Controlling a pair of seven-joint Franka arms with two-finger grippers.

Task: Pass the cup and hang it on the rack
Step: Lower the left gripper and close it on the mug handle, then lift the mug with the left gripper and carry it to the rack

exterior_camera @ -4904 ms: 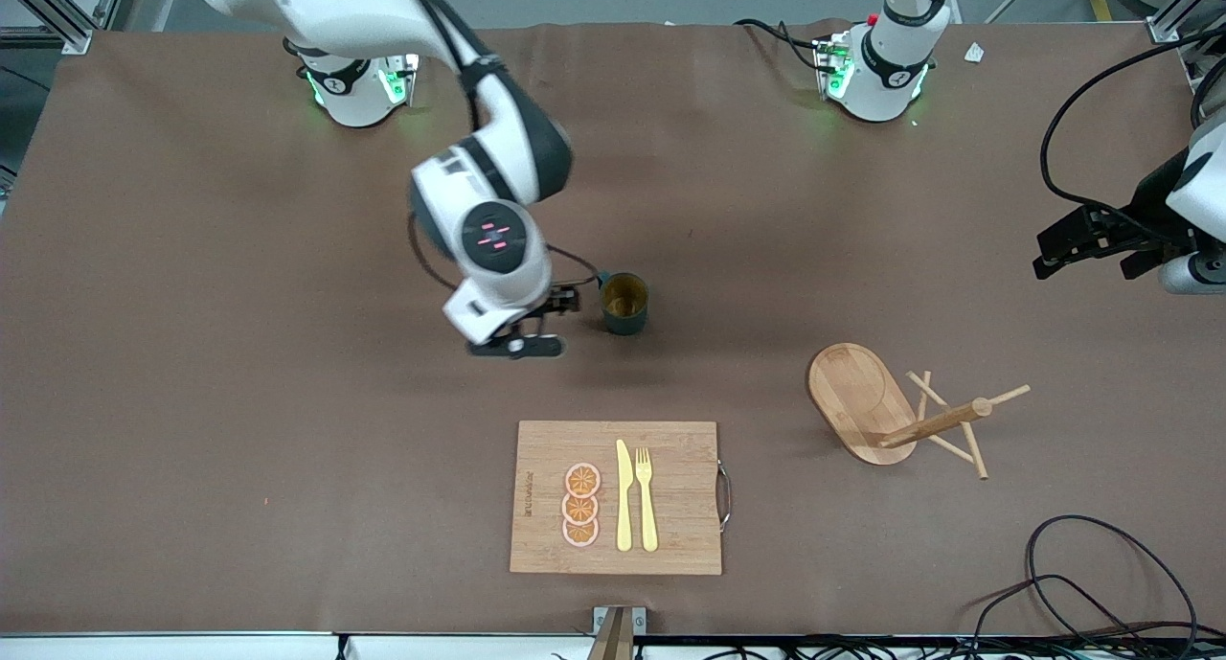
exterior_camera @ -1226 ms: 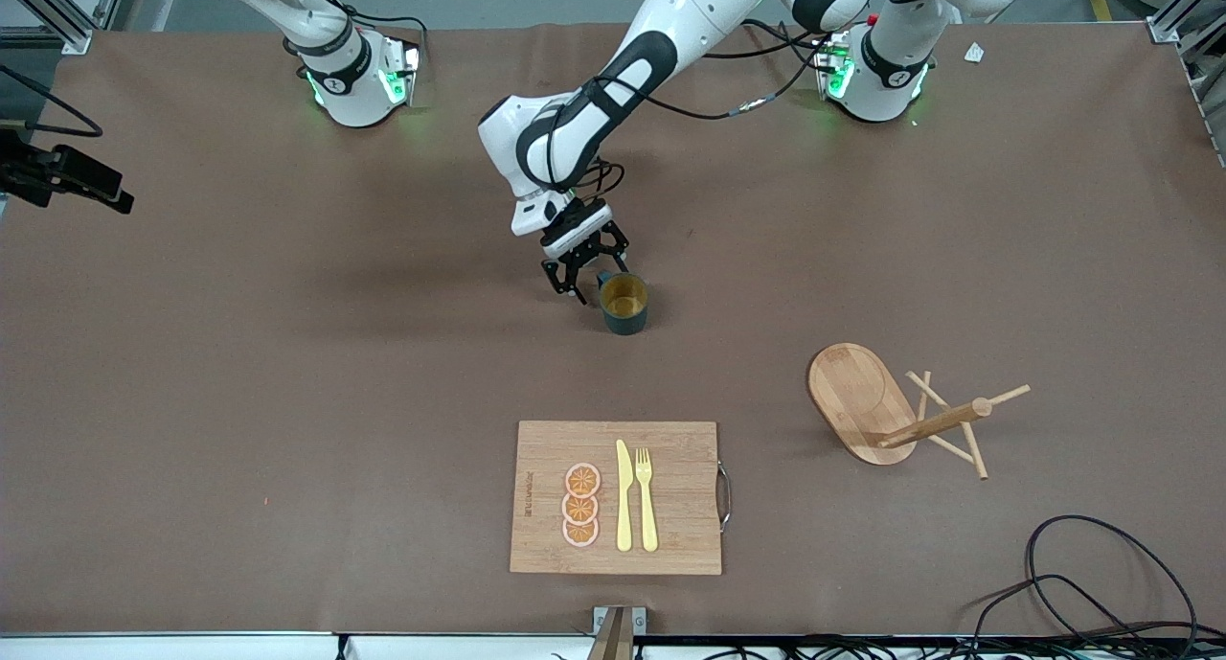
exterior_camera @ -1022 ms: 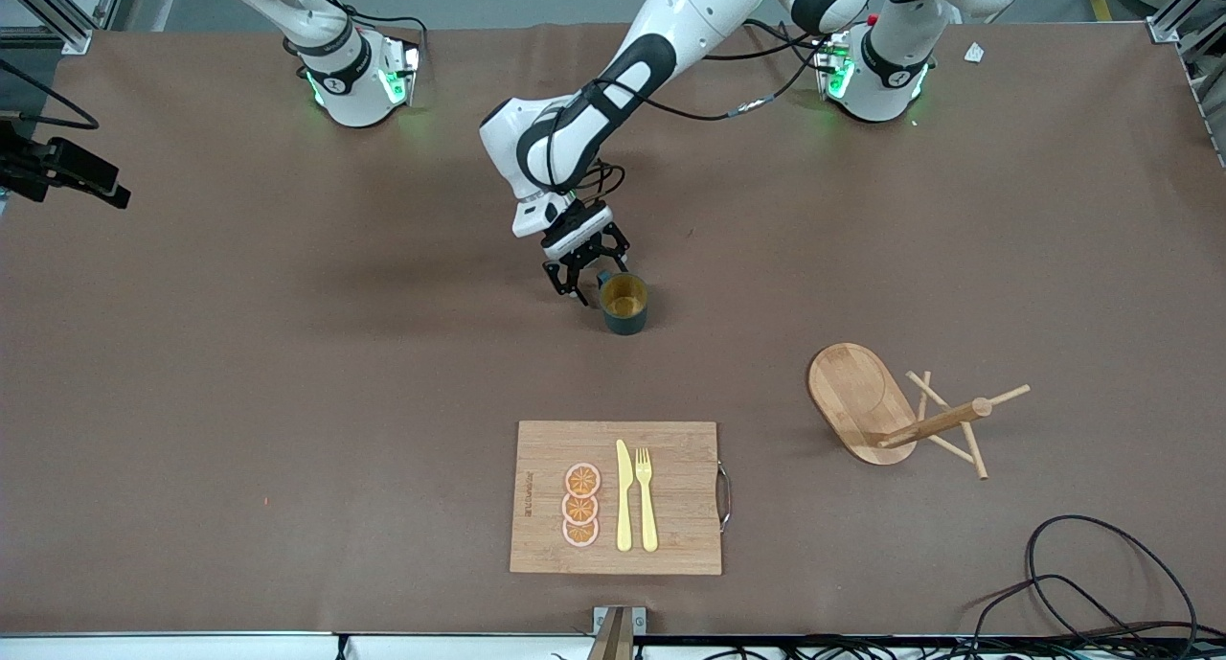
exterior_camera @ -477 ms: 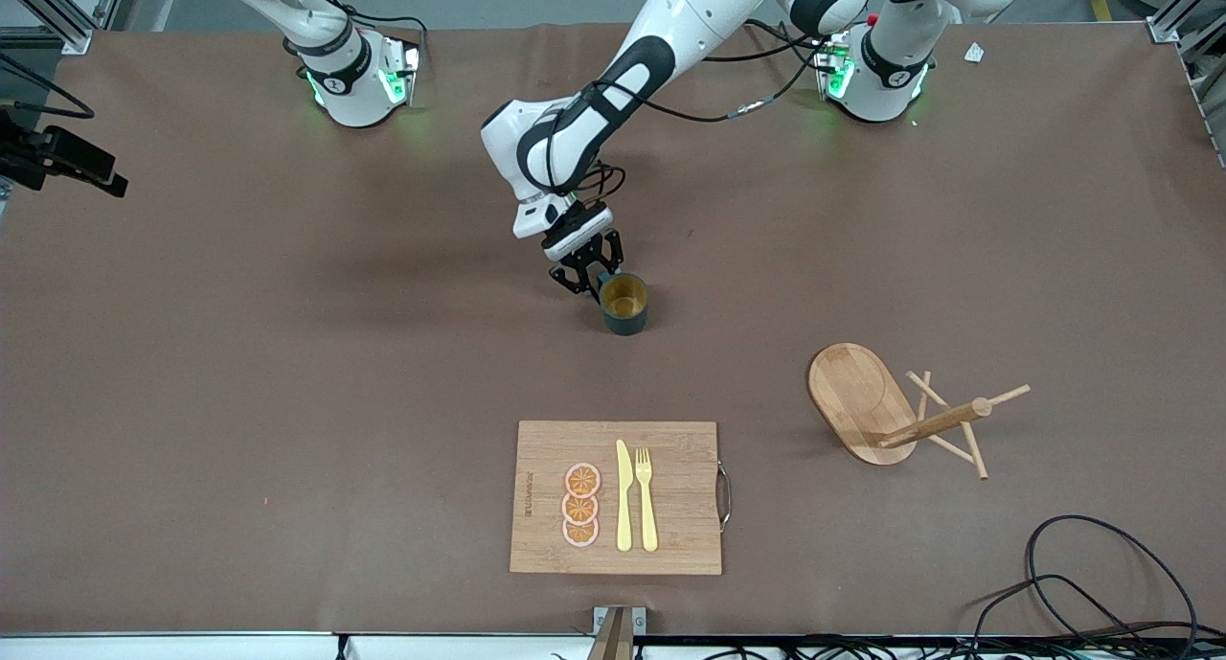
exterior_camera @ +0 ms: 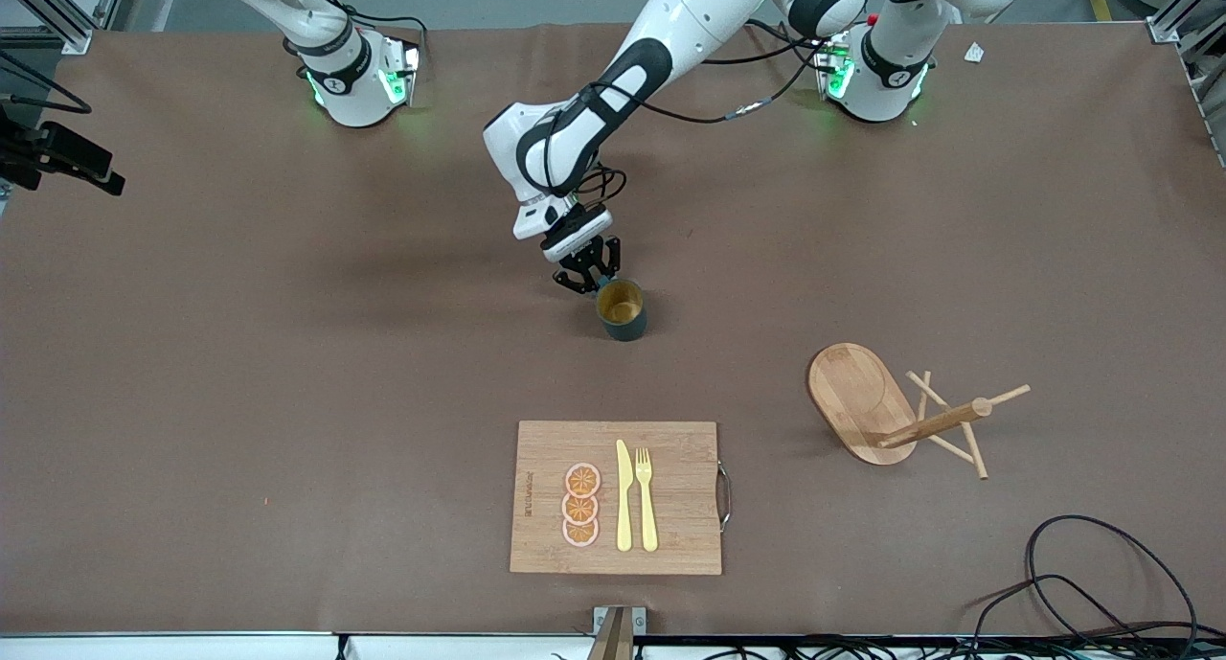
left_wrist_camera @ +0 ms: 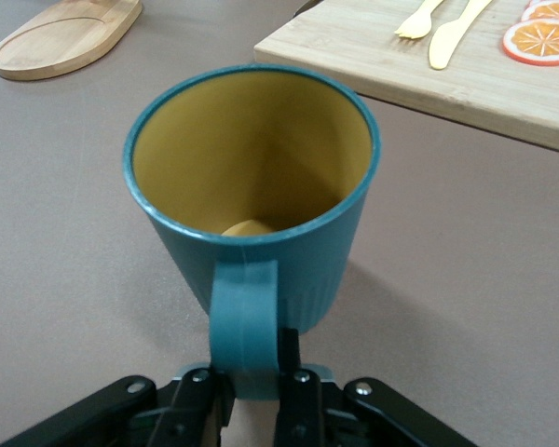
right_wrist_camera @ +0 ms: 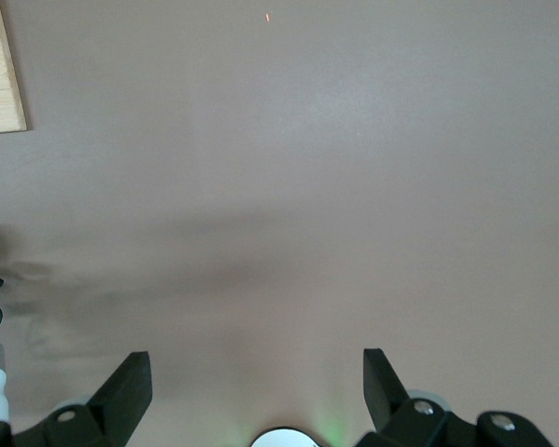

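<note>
The dark teal cup [exterior_camera: 623,309] with a yellowish inside stands upright on the table's middle. My left gripper [exterior_camera: 586,279] is low beside it, shut on the cup's small handle. In the left wrist view the handle [left_wrist_camera: 246,317] is pinched between the fingers of my left gripper [left_wrist_camera: 252,377], and the cup [left_wrist_camera: 261,251] fills the view. The wooden rack [exterior_camera: 857,397] stands toward the left arm's end, nearer the front camera than the cup; its oval base shows in the left wrist view [left_wrist_camera: 65,37]. My right gripper [exterior_camera: 72,157] waits open and empty at the right arm's end; it also shows in the right wrist view [right_wrist_camera: 256,372].
A rectangular cutting board [exterior_camera: 670,497] with orange slices [exterior_camera: 580,505], a yellow knife [exterior_camera: 624,497] and a fork [exterior_camera: 647,497] lies near the front edge. It shows in the left wrist view [left_wrist_camera: 373,56]. Black cables [exterior_camera: 1082,583] lie at the front corner by the left arm's end.
The right arm left the cup and withdrew to its end of the table. The left arm came in, and its fingers closed on the cup's handle over the last second.
</note>
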